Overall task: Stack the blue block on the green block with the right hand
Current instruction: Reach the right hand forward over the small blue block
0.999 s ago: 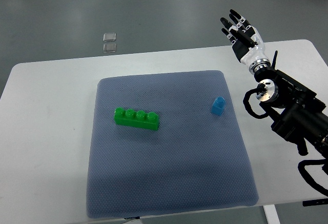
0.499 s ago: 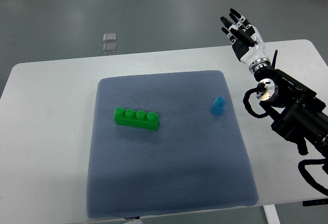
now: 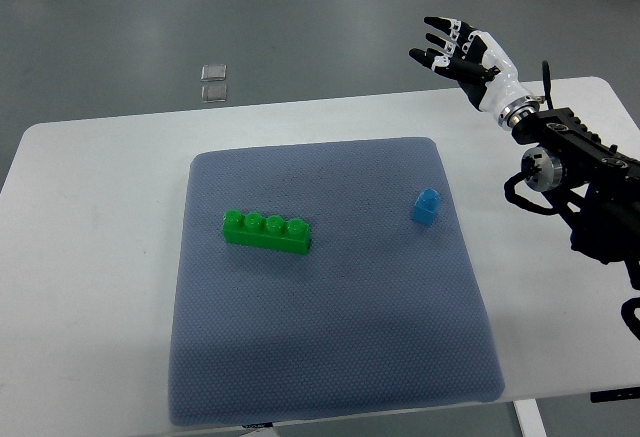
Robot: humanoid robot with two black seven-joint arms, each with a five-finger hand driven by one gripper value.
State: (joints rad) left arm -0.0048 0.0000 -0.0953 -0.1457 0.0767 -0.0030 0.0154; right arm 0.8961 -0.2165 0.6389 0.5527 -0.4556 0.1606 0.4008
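At one o'clock I see my right hand (image 3: 468, 49) spread and empty above the table's (image 3: 90, 257) far edge; blue block (image 3: 426, 207) on the mat (image 3: 330, 357), three o'clock of the green block (image 3: 266, 232).

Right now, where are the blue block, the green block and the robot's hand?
blue block (image 3: 426, 207), top view, its middle.
green block (image 3: 266, 232), top view, its studded top.
right hand (image 3: 462, 50), top view, its palm.

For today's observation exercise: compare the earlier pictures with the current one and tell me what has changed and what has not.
The right hand has swung toward the picture's left and slightly up, its forearm rising with it; its open fingers now point left over the table's far edge. It holds nothing. The blue block and green block lie unmoved on the grey mat, apart from each other.
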